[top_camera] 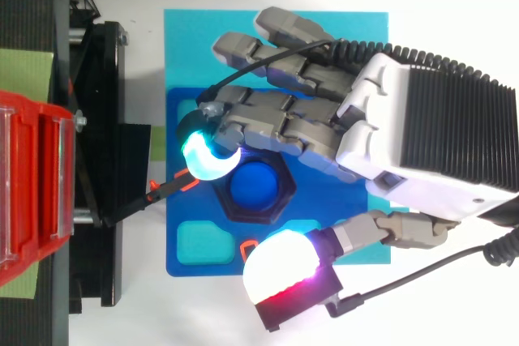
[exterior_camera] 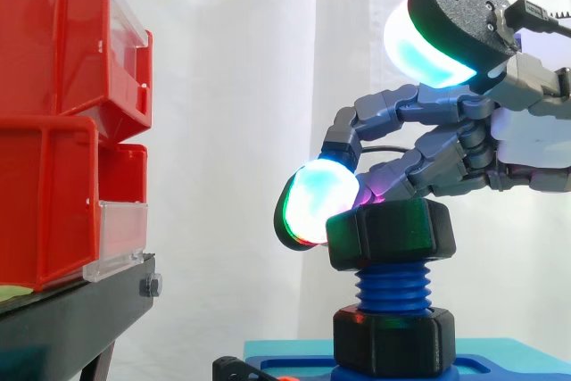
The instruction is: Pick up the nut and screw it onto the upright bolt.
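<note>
A black hex nut [exterior_camera: 390,236] sits threaded on the top of the upright blue bolt [exterior_camera: 393,290], whose blue end shows through the nut's hole [top_camera: 258,186] in the top view. A second black hex collar [exterior_camera: 393,341] surrounds the bolt's foot on the blue base plate [top_camera: 186,224]. My hand [top_camera: 422,127] reaches in from the right over the nut. One glowing fingertip [exterior_camera: 317,202] rests against the nut's left side, and other fingers are held above and behind it. The thumb [exterior_camera: 437,33] is raised well clear of the nut. Nothing is pinched.
Red bins [exterior_camera: 53,131] are stacked on a black stand [exterior_camera: 71,318] to the left, a short gap from the bolt. The base plate has shallow recesses [top_camera: 201,241] near the bolt.
</note>
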Controlling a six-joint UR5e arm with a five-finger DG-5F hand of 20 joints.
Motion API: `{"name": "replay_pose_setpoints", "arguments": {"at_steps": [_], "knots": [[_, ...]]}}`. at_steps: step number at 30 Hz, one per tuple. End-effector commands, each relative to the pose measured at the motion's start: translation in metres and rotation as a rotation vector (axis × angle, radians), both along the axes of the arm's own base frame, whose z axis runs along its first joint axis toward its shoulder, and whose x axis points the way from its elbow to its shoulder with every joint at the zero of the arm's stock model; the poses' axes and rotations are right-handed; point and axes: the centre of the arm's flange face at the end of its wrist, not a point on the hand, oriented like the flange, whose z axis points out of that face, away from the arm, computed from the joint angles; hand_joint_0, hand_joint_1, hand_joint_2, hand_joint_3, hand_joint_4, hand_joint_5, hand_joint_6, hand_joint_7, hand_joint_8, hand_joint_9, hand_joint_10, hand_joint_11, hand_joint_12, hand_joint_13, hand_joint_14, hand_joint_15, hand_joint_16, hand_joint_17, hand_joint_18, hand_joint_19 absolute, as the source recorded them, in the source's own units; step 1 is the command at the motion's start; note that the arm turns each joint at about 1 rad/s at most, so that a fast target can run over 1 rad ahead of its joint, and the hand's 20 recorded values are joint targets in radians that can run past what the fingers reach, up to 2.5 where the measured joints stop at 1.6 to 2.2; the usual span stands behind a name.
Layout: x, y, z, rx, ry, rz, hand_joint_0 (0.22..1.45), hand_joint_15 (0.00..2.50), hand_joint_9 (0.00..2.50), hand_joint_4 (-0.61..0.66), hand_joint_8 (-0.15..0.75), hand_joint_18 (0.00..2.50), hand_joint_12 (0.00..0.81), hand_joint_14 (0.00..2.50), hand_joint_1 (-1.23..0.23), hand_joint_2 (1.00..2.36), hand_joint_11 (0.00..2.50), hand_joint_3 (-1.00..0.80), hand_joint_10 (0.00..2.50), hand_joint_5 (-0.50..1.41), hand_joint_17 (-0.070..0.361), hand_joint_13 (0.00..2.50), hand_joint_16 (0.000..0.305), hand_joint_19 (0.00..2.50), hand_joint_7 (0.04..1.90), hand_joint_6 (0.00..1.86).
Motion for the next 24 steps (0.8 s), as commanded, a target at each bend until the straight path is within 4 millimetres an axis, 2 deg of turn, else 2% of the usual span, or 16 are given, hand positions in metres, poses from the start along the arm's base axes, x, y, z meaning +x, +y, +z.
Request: {"name": "replay_pose_setpoints", "arguments": {"at_steps": [1,14,24], "knots": [[0.0,-0.001,-0.001,-0.001,0.002,-0.002,0.47,0.0,0.65,0.28,0.335,0.11,0.303,0.0,-0.03,1.0,0.0,-0.5,0.0,-0.07,0.08,0.32,0.035,0.0,1.21,0.5],[0.0,-0.004,-0.002,-0.004,0.006,0.009,0.49,0.0,0.95,0.24,0.338,0.33,0.232,0.0,-0.13,1.0,0.0,-0.5,0.0,0.0,0.053,0.55,0.023,0.0,1.32,0.5],[-0.002,-0.016,-0.002,-0.008,0.025,0.014,0.49,0.0,1.13,0.2,0.334,0.43,0.204,0.0,-0.16,1.0,0.04,-0.5,0.0,0.03,0.046,0.66,0.02,0.0,1.37,0.5]]}}
